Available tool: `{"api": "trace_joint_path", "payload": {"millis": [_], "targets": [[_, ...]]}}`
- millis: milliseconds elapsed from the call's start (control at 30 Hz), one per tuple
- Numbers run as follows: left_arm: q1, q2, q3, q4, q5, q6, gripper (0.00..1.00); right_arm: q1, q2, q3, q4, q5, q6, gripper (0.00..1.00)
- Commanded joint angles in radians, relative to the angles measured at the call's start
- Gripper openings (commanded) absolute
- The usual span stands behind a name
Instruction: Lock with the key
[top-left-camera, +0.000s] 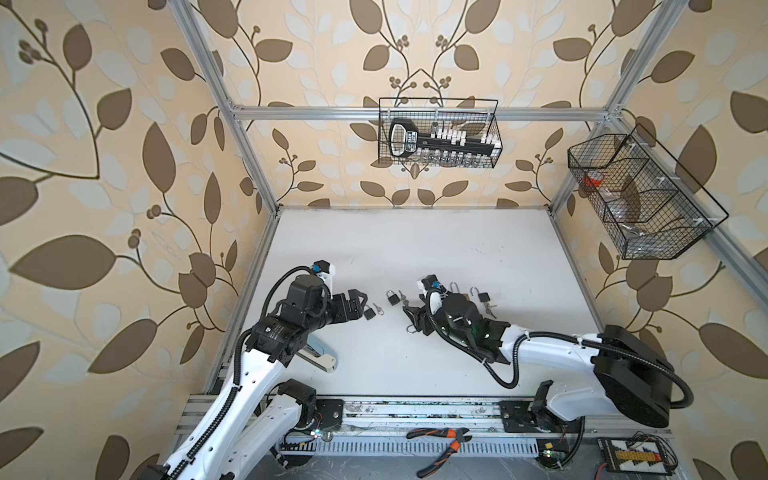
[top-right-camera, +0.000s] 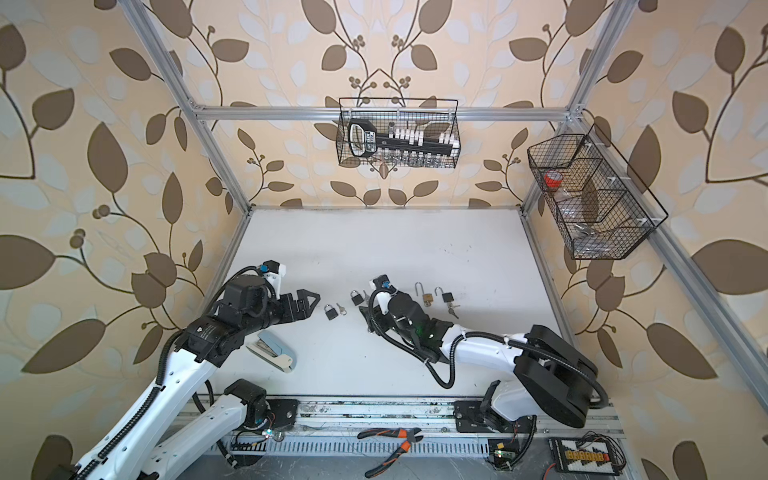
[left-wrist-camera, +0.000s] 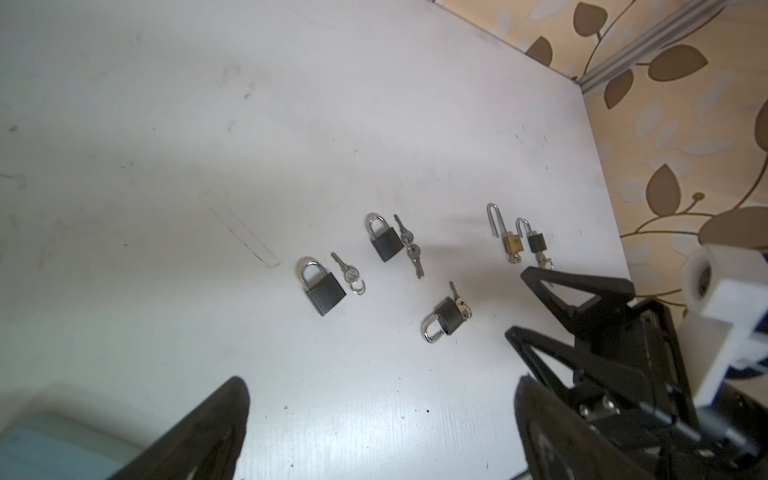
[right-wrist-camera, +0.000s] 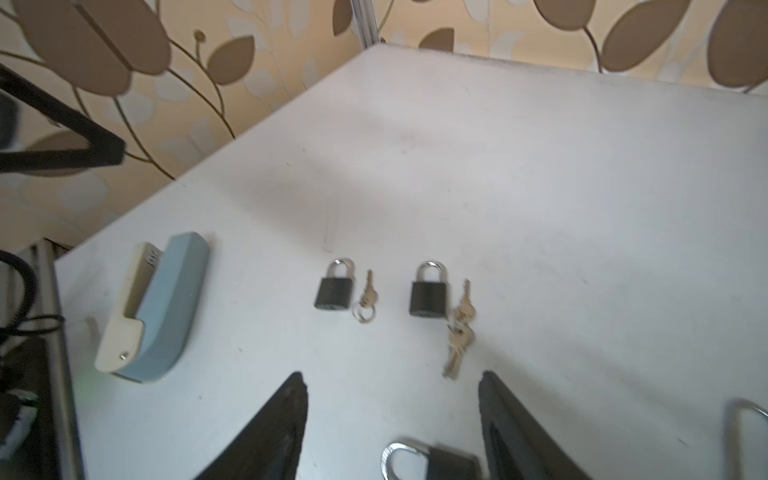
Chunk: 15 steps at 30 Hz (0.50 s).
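The left end effector (left-wrist-camera: 380, 380) and right end effector (right-wrist-camera: 390, 374) both stand spread, gripping nothing. The padlock (left-wrist-camera: 446, 324), key (left-wrist-camera: 453, 287) inserted, lies on the table (left-wrist-camera: 166, 124) just by the right end effector, about 4 o'clock from the left one in both top views.

No text, label or number can be read anywhere

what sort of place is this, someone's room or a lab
Most likely a robot lab work cell, not a home: an aluminium frame boxes in the white table, padlocks are laid out on it, and pliers and a wired board lie by the mounting rail.
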Motion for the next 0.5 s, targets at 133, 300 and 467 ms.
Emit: {"api": "trace_joint_path", "payload": {"millis": [133, 300, 467], "targets": [[-0.141, 0.140, -0.053, 0.227, -0.012, -0.085, 0.98, -0.168, -0.094, -0.041, -0.297, -0.244, -0.103, 0.56], [-0.189, 0.194, -0.062, 0.310, -0.008, -0.138, 0.97, -0.214, 0.009, 0.054, -0.345, -0.373, -0.124, 0.56], [-0.192, 0.140, -0.087, 0.323, -0.009, -0.159, 0.96, -0.217, 0.177, 0.157, -0.346, -0.519, -0.149, 0.56]]}}
